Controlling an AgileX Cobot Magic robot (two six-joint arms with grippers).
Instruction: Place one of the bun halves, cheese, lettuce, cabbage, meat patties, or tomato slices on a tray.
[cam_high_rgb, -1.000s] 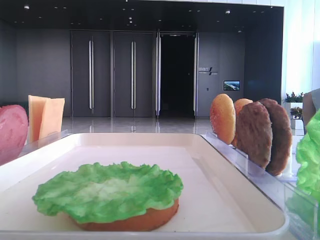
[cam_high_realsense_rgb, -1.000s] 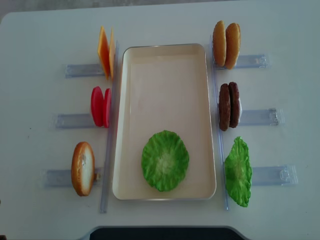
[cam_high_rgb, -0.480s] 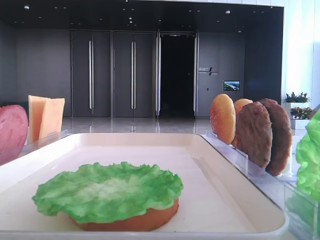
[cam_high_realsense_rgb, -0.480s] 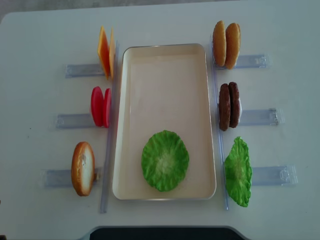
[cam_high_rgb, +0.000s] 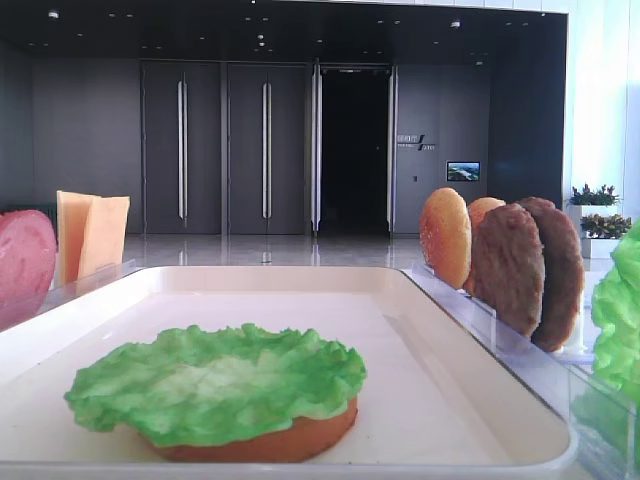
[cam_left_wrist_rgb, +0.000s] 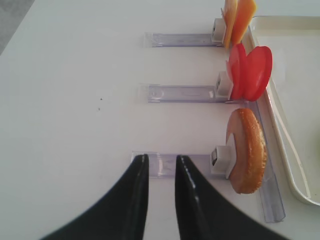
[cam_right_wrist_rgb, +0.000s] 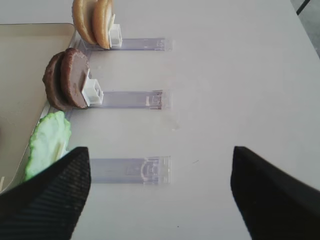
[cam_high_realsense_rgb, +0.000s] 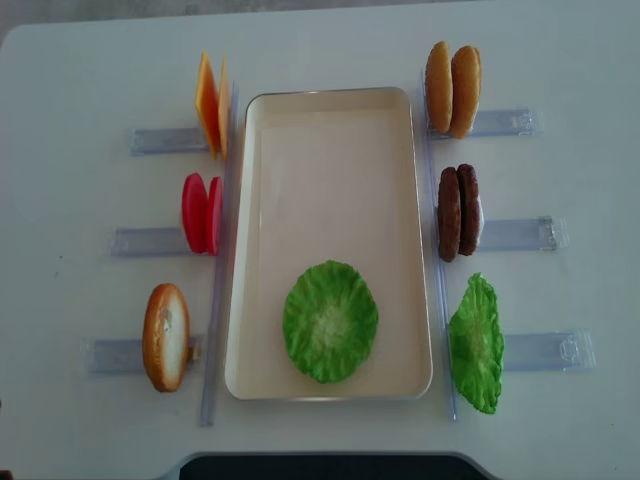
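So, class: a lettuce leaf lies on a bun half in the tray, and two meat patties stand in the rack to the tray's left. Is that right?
Not quite. The meat patties stand in a rack to the right of the tray, as the overhead view shows. The lettuce leaf does lie on a bun half there.

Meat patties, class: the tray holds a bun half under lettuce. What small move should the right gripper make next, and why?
Probably move the open right gripper forward-left toward the meat patties; they stand upright in their rack beside the tray, untouched.
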